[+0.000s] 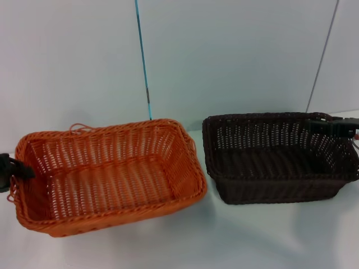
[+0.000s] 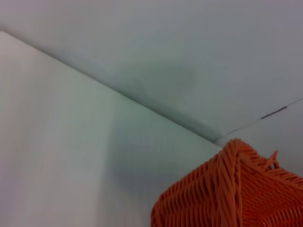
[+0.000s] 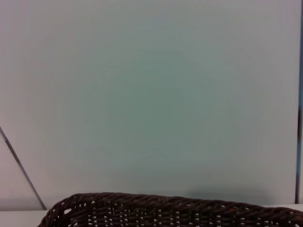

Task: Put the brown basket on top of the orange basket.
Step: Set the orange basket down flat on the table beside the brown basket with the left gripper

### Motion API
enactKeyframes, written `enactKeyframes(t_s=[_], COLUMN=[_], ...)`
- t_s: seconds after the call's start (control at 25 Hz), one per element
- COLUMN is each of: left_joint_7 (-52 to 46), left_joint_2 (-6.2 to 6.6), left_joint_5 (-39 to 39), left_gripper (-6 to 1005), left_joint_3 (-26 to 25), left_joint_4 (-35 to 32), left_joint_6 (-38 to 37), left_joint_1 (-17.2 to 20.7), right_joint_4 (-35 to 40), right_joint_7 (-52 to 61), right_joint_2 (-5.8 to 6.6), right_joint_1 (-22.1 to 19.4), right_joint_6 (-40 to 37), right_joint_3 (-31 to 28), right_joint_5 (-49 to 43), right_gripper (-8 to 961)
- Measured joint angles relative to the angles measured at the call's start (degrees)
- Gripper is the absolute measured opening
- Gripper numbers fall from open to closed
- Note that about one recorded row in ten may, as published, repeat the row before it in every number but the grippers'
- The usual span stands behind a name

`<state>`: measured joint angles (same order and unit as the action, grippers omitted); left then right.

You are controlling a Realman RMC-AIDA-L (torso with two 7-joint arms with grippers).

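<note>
The orange basket [image 1: 109, 174] stands on the white table at the left, open side up, with loose strands at its far end. The brown basket [image 1: 277, 157] stands to its right, a small gap between them. My left gripper [image 1: 11, 171] is at the orange basket's left end, against the rim. My right gripper [image 1: 332, 125] is at the brown basket's far right rim corner. A corner of the orange basket [image 2: 227, 194] shows in the left wrist view. The brown basket's rim [image 3: 170, 210] shows in the right wrist view.
The white table [image 1: 224, 235] reaches forward of both baskets. A pale wall stands close behind, with a blue vertical strip [image 1: 143, 61] and a grey seam [image 1: 322, 56].
</note>
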<state>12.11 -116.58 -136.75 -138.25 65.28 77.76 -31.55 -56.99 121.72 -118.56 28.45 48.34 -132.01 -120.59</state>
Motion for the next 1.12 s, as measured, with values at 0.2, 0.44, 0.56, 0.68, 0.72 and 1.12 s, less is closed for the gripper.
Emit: enactKeyframes(t_s=[0.2, 0.44, 0.56, 0.68, 0.72, 1.12], left_joint_7=[1.12, 2.89, 3.68, 4.47, 4.63, 6.83], left_joint_2=[-0.52, -0.97, -1.22, -1.39, -1.41, -1.27], left_joint_5=[0.00, 0.03, 0.05, 0.09, 0.09, 0.09], left_gripper=[171, 171, 171, 171, 171, 170], left_joint_3=[0.00, 0.00, 0.00, 0.00, 0.00, -0.48], left_joint_4=[-2.07, -6.30, -8.10, -9.41, -9.77, -13.30], left_joint_6=[-1.57, -3.97, -5.28, -6.53, -6.80, -11.70], left_joint_1=[-0.10, -1.08, -1.62, -1.99, -2.06, -2.01], right_joint_4=[-0.13, -0.14, -0.17, -0.21, -0.22, -0.23], right_joint_7=[0.00, 0.00, 0.00, 0.00, 0.00, 0.00], right_joint_2=[-0.03, -0.08, -0.09, -0.10, -0.10, -0.09], right_joint_1=[-0.09, -0.15, -0.22, -0.33, -0.38, -0.50], right_joint_6=[0.12, 0.23, 0.33, 0.41, 0.42, 0.44], right_joint_3=[0.00, 0.00, 0.00, 0.00, 0.00, 0.00], right_joint_5=[0.00, 0.00, 0.00, 0.00, 0.00, 0.00], right_gripper=[839, 839, 839, 839, 839, 839])
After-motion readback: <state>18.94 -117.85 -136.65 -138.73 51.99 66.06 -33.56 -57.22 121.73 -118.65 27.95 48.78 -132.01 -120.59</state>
